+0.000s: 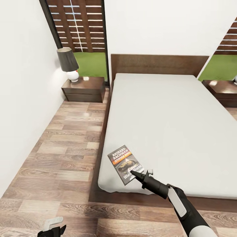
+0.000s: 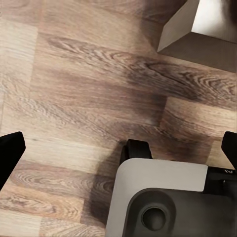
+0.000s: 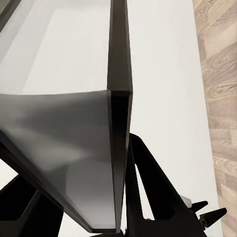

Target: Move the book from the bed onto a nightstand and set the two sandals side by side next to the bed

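The book (image 1: 125,162), dark grey with an orange band, is held above the near left corner of the bed's grey mattress (image 1: 164,115). My right gripper (image 1: 135,173) reaches in from the lower right and is shut on the book's near edge. In the right wrist view the book (image 3: 120,74) runs edge-on between the two black fingers (image 3: 145,177), over the pale mattress. My left gripper (image 1: 51,227) hangs low over the floor at the bottom left, open, its fingertips (image 2: 10,153) far apart and empty. The sandals are out of view.
One nightstand (image 1: 84,88) with a dark-shaded lamp (image 1: 68,62) stands left of the headboard, the other nightstand (image 1: 222,90) at the right edge. A strip of wood floor (image 1: 65,148) runs between the left wall and the bed. The robot's base (image 2: 163,197) lies below the left gripper.
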Robot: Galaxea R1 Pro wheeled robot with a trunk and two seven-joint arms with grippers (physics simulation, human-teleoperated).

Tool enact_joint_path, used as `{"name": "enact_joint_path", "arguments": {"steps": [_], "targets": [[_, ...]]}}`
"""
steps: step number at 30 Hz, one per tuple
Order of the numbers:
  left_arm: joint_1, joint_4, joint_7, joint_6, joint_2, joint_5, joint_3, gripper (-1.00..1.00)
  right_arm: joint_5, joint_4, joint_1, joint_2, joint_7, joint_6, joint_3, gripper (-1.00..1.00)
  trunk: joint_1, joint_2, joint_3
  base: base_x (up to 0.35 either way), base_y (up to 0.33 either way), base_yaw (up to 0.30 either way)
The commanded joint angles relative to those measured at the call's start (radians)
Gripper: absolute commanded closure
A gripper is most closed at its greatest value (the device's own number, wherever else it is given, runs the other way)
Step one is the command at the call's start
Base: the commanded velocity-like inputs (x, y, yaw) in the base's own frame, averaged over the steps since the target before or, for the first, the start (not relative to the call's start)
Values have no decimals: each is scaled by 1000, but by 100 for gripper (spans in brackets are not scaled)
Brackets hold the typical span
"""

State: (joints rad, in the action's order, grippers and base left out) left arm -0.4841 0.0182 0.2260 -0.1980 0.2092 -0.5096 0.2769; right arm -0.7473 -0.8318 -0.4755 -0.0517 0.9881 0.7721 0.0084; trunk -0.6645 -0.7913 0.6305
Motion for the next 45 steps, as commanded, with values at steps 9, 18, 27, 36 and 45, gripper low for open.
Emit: {"name": "enact_joint_path", "arguments": {"steps": [9, 18, 27, 36, 45], "targets": [[-1, -1, 4, -3, 0, -10, 8, -100, -6, -1, 0, 0, 1, 7, 1, 100, 0, -1, 0, 0, 0, 203], [-1, -1, 5, -3, -5, -10, 8, -100, -5, -1, 0, 0, 1, 7, 1, 100, 0, -1, 0, 0, 0, 291], [-1, -1, 4, -3, -14, -10, 8, -100, -5, -1, 0, 0, 1, 11, 1, 100, 0, -1, -1, 0, 0, 286], [-1, -1, 4, -3, -15, -10, 8, -100, -5, -1, -1, 0, 0, 13, 1, 100, 0, -1, -10, 0, 0, 233], [-1, -1, 4, -3, -20, -10, 7, -100, -6, -1, 0, 1, -1, 15, -1, 100, 0, -1, -12, 0, 0, 175]]}}
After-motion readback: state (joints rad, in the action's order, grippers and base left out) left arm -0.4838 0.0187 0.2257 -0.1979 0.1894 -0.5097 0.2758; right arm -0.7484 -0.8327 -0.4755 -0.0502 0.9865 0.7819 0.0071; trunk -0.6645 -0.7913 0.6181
